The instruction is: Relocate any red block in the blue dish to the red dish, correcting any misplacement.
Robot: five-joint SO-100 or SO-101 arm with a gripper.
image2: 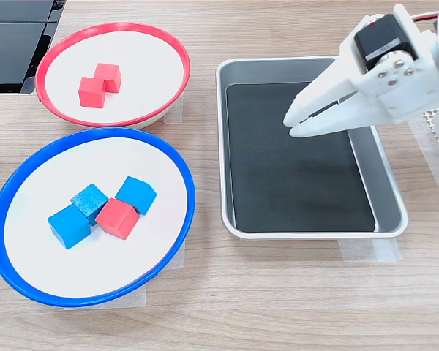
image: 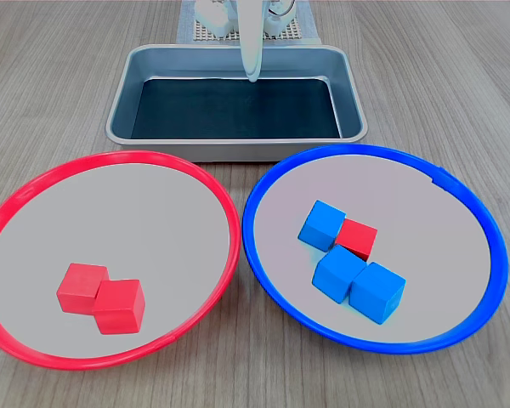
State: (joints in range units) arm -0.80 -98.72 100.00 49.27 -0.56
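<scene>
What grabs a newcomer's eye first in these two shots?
The lone small red cube wedged among three blue cubes in the blue-rimmed round dish, on the first exterior view's right. Next, the matching red-rimmed round dish on the first exterior view's left, holding two touching red cubes. In the second exterior view, the white robot hand hangs nearly shut over the empty rectangular metal tray.

White gripper hangs tilted, jaws nearly closed, empty.

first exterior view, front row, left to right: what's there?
red dish holding two red cubes → blue dish holding three blue cubes and the red block.
</scene>
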